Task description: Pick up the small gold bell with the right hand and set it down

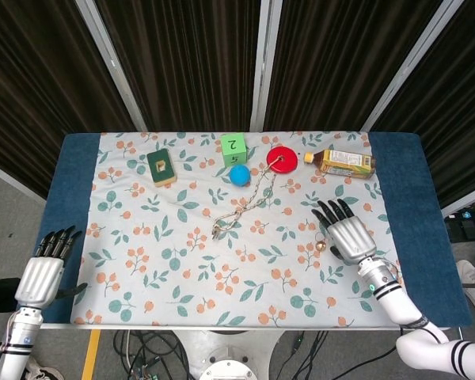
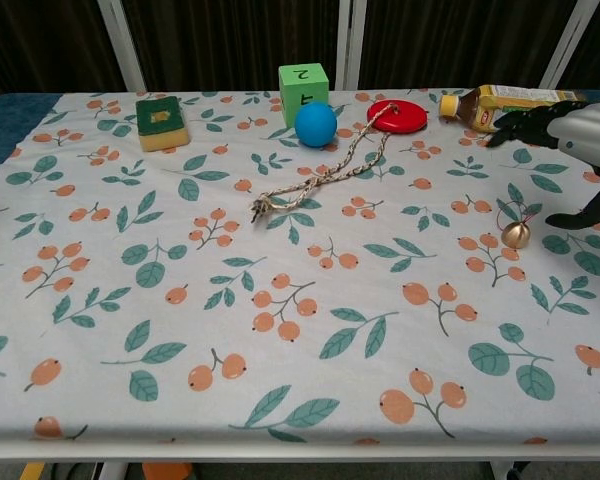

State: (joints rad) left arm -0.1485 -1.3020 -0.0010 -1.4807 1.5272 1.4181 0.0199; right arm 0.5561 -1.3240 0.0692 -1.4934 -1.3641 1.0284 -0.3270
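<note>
The small gold bell (image 2: pixel 516 233) stands on the floral cloth at the right, also visible in the head view as the bell (image 1: pixel 321 247) just left of my right hand. My right hand (image 1: pixel 348 234) hovers beside it with fingers spread and nothing in it; in the chest view the right hand (image 2: pixel 578 140) is above and to the right of the bell, apart from it. My left hand (image 1: pixel 46 265) hangs off the table's left edge, fingers loosely extended and holding nothing.
At the back stand a green number cube (image 2: pixel 303 86), a blue ball (image 2: pixel 315 124), a red disc (image 2: pixel 397 115) with a rope (image 2: pixel 325 175) trailing from it, a tea bottle (image 2: pixel 503 103) lying on its side, and a green sponge block (image 2: pixel 161 122).
</note>
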